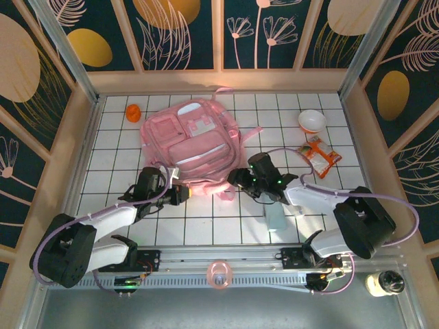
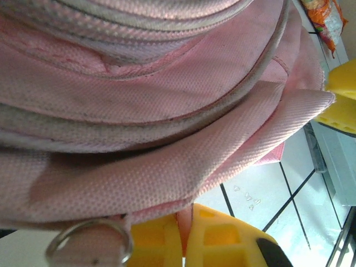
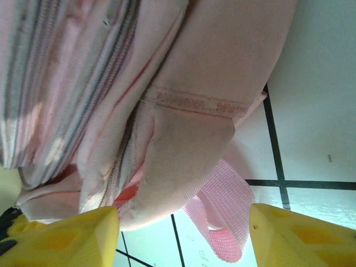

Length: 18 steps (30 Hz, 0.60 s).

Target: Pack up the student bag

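Left claw point(image 2: 186, 225) clamped on near edge of large pale pink fabric backpack point(image 1: 192, 140). Right claw point(image 3: 183, 231) apart, straddling hem; probably best seated deeper before closing.

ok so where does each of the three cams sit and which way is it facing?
Top external: above and behind the bases, looking down on the white tiled table; both arms, left gripper and right gripper at the pale pink fabric backpack.
Left wrist: close up on the backpack; yellow fingers pinching its fabric.
Right wrist: low at the backpack's edge; yellow fingers apart.
Shared: all three see the backpack and table tiles.
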Each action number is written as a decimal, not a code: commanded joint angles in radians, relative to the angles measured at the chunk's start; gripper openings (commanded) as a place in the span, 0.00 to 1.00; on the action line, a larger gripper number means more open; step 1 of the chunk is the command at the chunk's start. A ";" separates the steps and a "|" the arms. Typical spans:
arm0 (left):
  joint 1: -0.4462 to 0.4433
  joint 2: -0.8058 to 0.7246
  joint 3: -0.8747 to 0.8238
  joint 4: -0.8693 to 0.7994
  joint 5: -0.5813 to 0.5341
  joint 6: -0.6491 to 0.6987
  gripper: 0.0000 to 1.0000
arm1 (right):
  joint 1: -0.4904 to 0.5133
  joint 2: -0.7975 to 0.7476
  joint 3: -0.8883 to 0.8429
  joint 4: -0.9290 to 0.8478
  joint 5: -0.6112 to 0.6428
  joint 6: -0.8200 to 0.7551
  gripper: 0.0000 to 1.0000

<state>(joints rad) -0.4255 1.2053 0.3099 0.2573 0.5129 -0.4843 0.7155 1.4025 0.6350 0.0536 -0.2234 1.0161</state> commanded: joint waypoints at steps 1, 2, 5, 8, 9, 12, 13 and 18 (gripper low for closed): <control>-0.017 -0.004 0.007 0.038 0.020 -0.024 0.00 | 0.021 0.057 0.015 0.117 -0.030 0.084 0.51; -0.028 -0.007 0.012 0.037 0.022 -0.019 0.00 | 0.027 0.075 0.017 0.135 -0.025 0.097 0.47; -0.074 -0.003 0.044 0.004 0.023 0.021 0.00 | 0.048 0.106 0.014 0.207 -0.006 0.141 0.39; -0.122 0.031 0.075 0.007 0.036 0.015 0.00 | 0.068 0.120 0.027 0.232 0.021 0.167 0.34; -0.142 0.046 0.087 0.015 0.039 0.008 0.00 | 0.074 0.120 0.033 0.235 0.030 0.171 0.33; -0.206 0.094 0.132 0.041 0.039 -0.009 0.00 | 0.088 0.123 0.043 0.238 0.052 0.179 0.31; -0.222 0.110 0.149 0.047 0.038 -0.013 0.01 | 0.090 0.124 0.043 0.240 0.056 0.182 0.31; -0.286 0.202 0.245 0.084 0.010 -0.028 0.07 | 0.101 0.129 0.038 0.278 0.049 0.189 0.29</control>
<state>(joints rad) -0.6765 1.3788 0.4931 0.2611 0.4995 -0.4995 0.7933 1.5215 0.6460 0.2340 -0.1715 1.1862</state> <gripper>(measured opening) 0.062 0.295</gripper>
